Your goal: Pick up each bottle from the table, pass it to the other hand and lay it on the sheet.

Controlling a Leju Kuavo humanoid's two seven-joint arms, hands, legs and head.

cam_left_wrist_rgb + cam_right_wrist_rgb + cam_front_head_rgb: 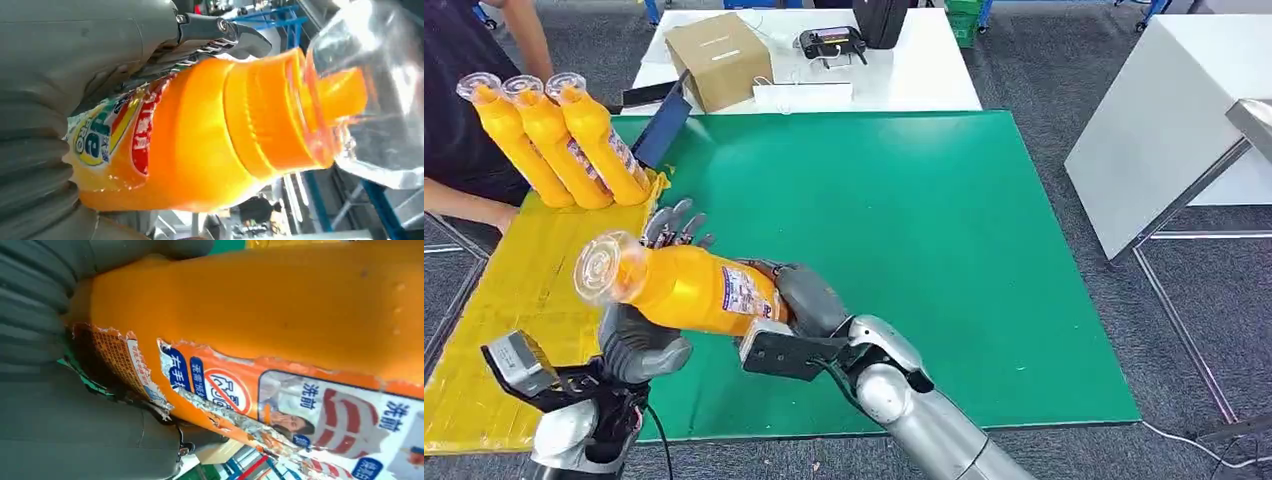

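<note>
Orange and lying nearly level, the bottle (pixel 686 288) hangs above the near left part of the green mat (pixel 894 240), clear cap (pixel 605 267) pointing to 9 o'clock. Only the right hand has it. The right hand (pixel 802 298) wraps the base end at 3 o'clock of the torn label (pixel 749 291); in the right wrist view its grey palm presses against the bottle's side. The left hand (pixel 646 330) cups the body from below, its fingers (pixel 672 222) rising behind the bottle at 12 o'clock; they are still open, but the left wrist view shows the thumb against the bottle.

At 10 o'clock, three bottles (pixel 554 140) stand side by side on the yellow sheet (pixel 514 290), caps up. A person (pixel 464 110) stands just beyond them. Farther off, a cardboard box (pixel 720 58) sits on a white table (pixel 924 70).
</note>
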